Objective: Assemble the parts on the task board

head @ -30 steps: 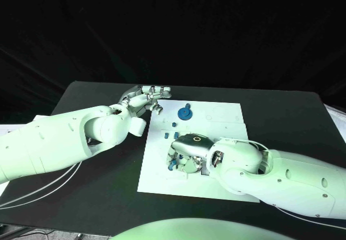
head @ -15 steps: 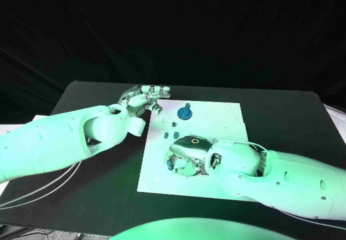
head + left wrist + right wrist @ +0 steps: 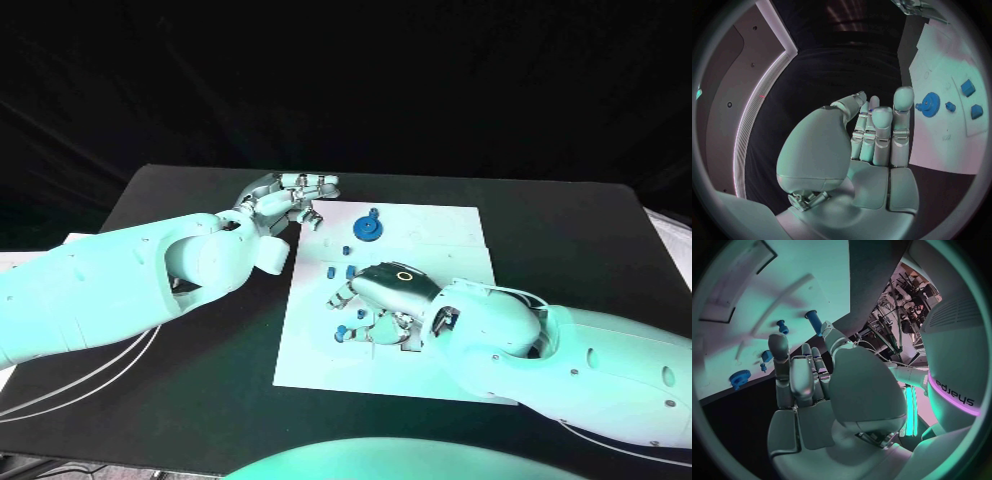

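Blue parts (image 3: pixel 342 333) lie on the white board (image 3: pixel 325 365) just beside the right hand (image 3: pixel 378 298), fingers apart, holding nothing; left hand (image 3: pixel 289 197), empty, hovers farther off.

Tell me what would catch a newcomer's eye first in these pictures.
The white task board in the middle of the black table, with the right hand low over its centre among small blue parts. Next, the blue gear near the board's far edge, and the left hand, holding nothing, off the board's far left corner.
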